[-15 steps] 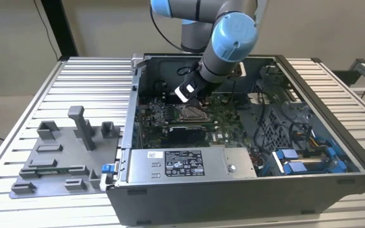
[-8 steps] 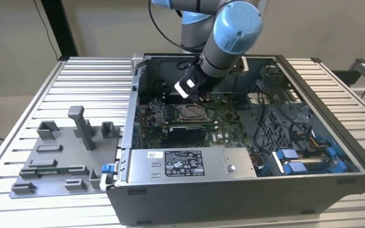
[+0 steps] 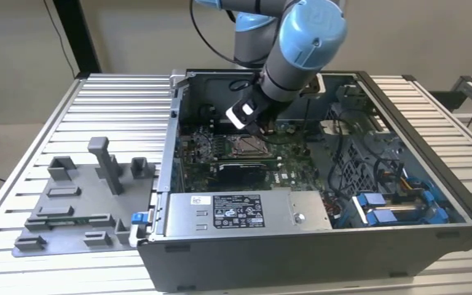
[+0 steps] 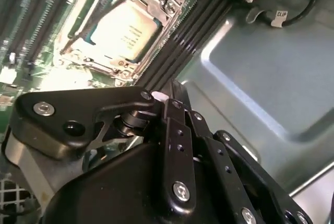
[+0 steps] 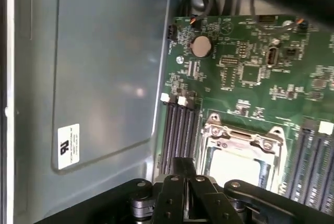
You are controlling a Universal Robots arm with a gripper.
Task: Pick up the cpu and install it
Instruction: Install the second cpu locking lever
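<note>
The cpu (image 4: 121, 31), a pale silvery square, lies flat inside the metal-framed socket on the green motherboard (image 5: 250, 72); in the first wrist view its near part (image 5: 235, 171) shows within the frame. In the exterior view the socket (image 3: 244, 145) sits mid-board inside the open computer case (image 3: 432, 184). My gripper (image 3: 260, 131) hangs just above the board beside the socket, over the black memory slots (image 5: 180, 130). Its black fingers (image 4: 175, 94) are pressed together with nothing between them, shown also in the first wrist view (image 5: 186, 174).
The case wall (image 5: 104, 78) rises close beside the memory slots. A power supply (image 3: 244, 212) fills the case's near side, and cables and blue drive brackets (image 3: 383, 206) lie toward the exterior view's right. Grey fixture blocks (image 3: 80, 196) stand on the slatted table outside the case.
</note>
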